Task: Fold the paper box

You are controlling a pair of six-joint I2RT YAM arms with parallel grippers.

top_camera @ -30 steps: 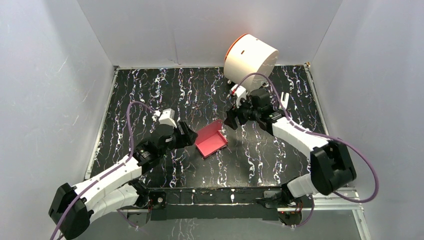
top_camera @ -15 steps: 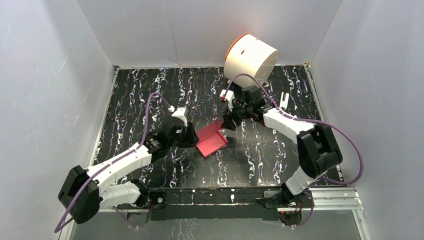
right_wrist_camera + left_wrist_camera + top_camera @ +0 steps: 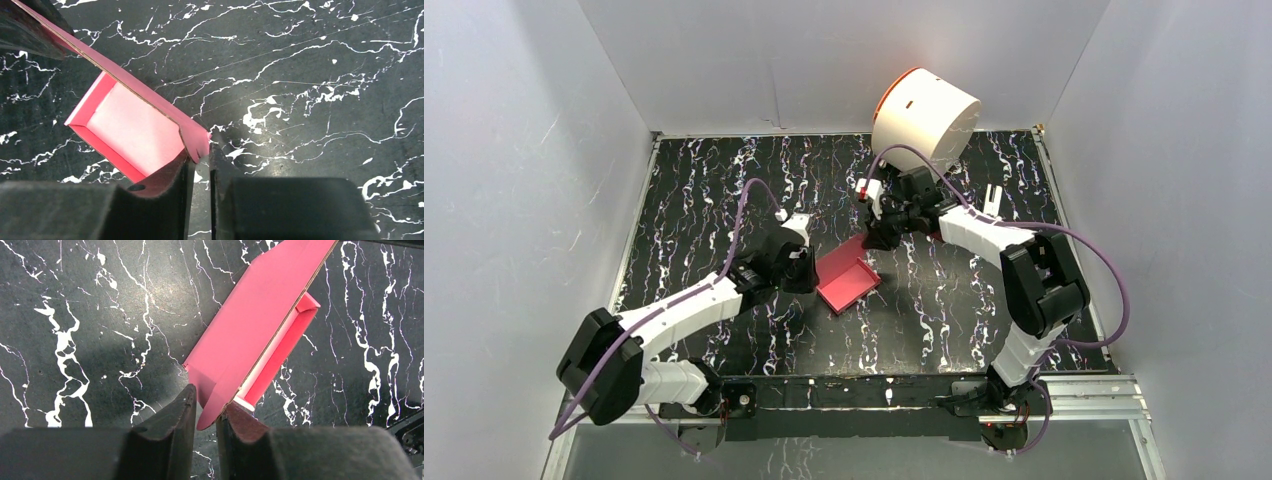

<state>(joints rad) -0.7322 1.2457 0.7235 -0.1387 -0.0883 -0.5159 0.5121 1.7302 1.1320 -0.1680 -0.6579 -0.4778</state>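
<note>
Box (image 3: 847, 282): pink-red, lying near middle of table (image 3: 704, 200), an open tray with one long flap raised along its far-left edge
Left gripper (image 3: 205, 407): at near end of flap, jaws narrow, rounded flap corner between fingers; firm pinch or not, cannot tell
Right gripper (image 3: 200, 159): at far end of same flap, jaws narrow, flap tip between fingers; firm pinch or not, cannot tell
Tray walls: low, upright, pale inside
Cylinder (image 3: 924, 118): white, orange rim, far edge, just behind right gripper
</note>
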